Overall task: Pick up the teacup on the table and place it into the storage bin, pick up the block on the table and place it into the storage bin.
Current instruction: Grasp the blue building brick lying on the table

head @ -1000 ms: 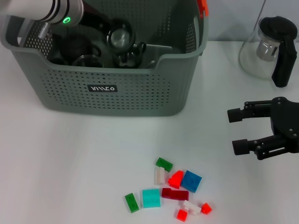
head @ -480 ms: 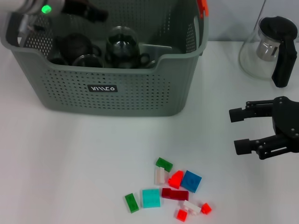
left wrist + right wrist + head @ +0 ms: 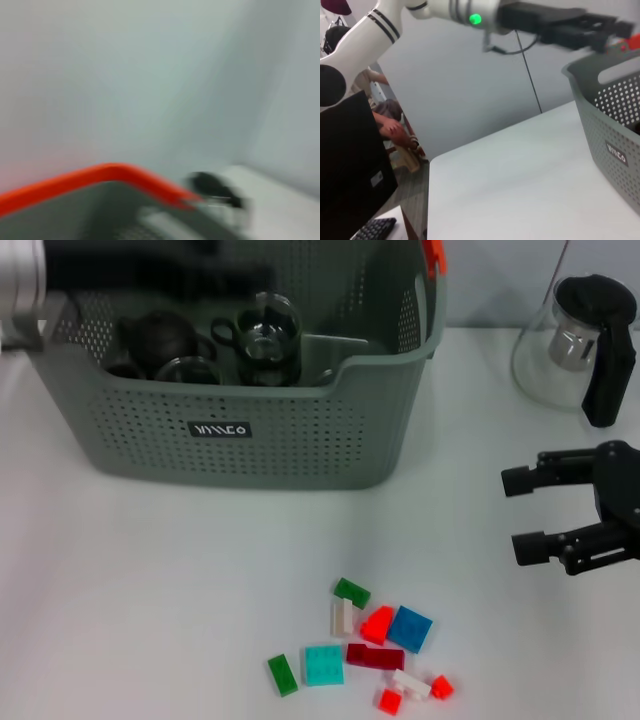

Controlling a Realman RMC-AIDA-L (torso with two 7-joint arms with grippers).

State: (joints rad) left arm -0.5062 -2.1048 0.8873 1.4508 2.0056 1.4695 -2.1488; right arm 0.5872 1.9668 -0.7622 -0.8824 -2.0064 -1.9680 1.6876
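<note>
Nearest me, the small blocks (image 3: 375,650) lie loose on the worktop (image 3: 150,590) before the storage bin (image 3: 230,430): light, rigid, pinch across flat sides. My right gripper (image 3: 550,510) gapes empty beside them. Fragile glass teacup (image 3: 265,335) sits inside the bin; left gripper's state unclear.

The bin (image 3: 300,440) is matt perforated plastic – its teacups (image 3: 262,335) clear glass; blocks (image 3: 410,627) glossy plastic – table (image 3: 150,580) smooth, matt.

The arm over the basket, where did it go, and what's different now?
The left gripper let go of a glass teacup inside the bin and pulled up and away to the left. The right gripper drifted slightly right, open. The blocks and the pitcher stayed put.
</note>
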